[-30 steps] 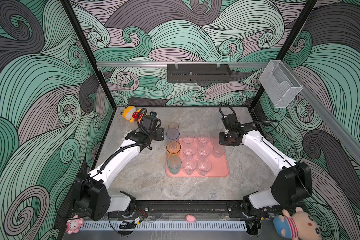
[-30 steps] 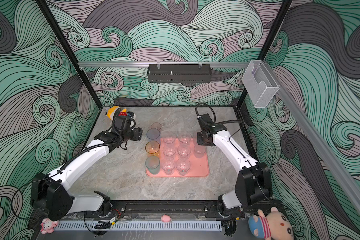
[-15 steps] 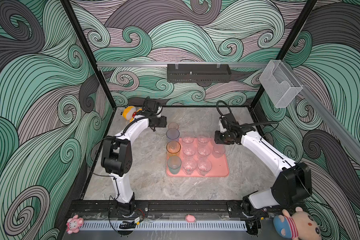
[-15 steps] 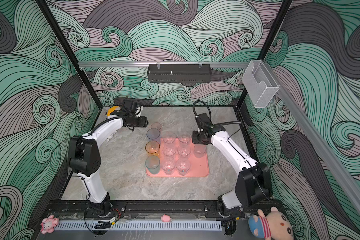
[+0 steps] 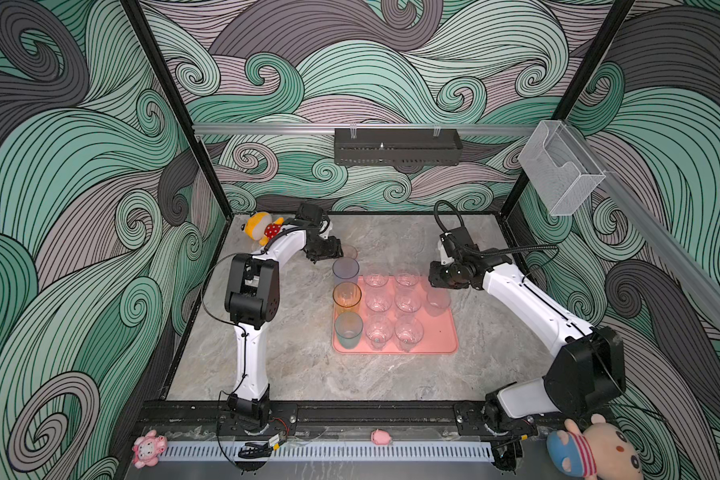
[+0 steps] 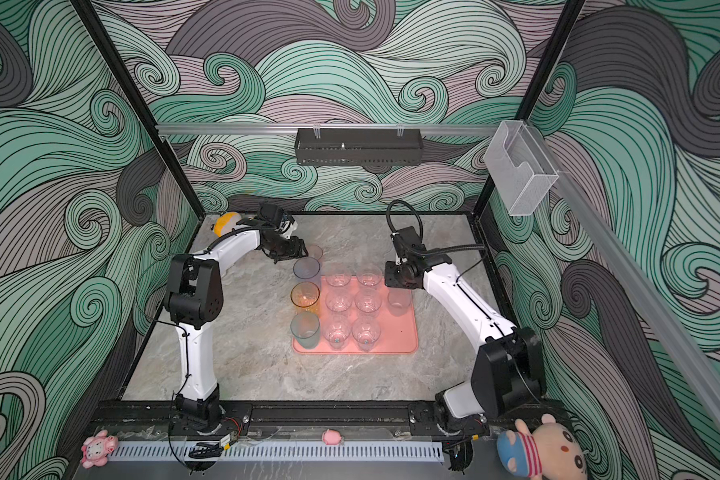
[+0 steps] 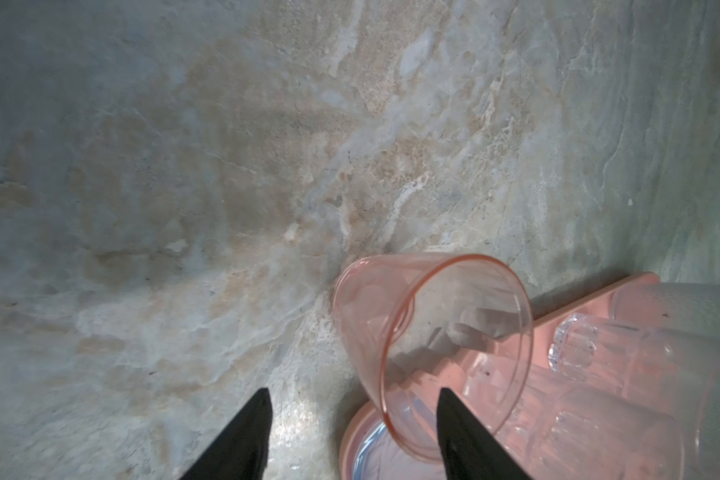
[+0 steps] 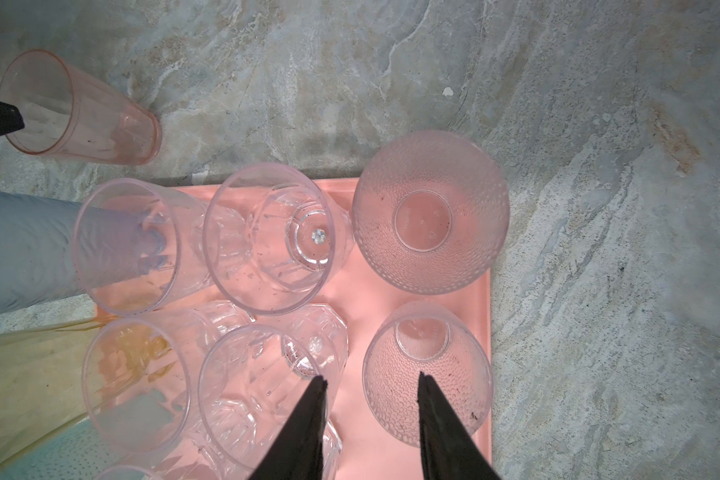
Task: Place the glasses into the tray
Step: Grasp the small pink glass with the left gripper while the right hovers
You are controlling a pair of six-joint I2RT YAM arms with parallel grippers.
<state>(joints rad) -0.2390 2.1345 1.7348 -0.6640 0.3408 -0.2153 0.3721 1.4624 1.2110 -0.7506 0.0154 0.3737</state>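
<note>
Picking pink glass (image 7: 429,332): left gripper (image 7: 352,392) open astride its rim, nothing held. Next, likely: close, carry to tray (image 5: 437,336). Right gripper (image 8: 371,377) part-open, empty.

Left hand (image 7: 352,390) jaws parted, right hand (image 8: 371,377) jaws parted

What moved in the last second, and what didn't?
The left arm moved its elbow forward and swung the left gripper back to the pink glass standing off the tray; its jaws are open at the rim, nothing gripped yet. The right gripper hardly moved, and the glasses in the tray stayed put.
</note>
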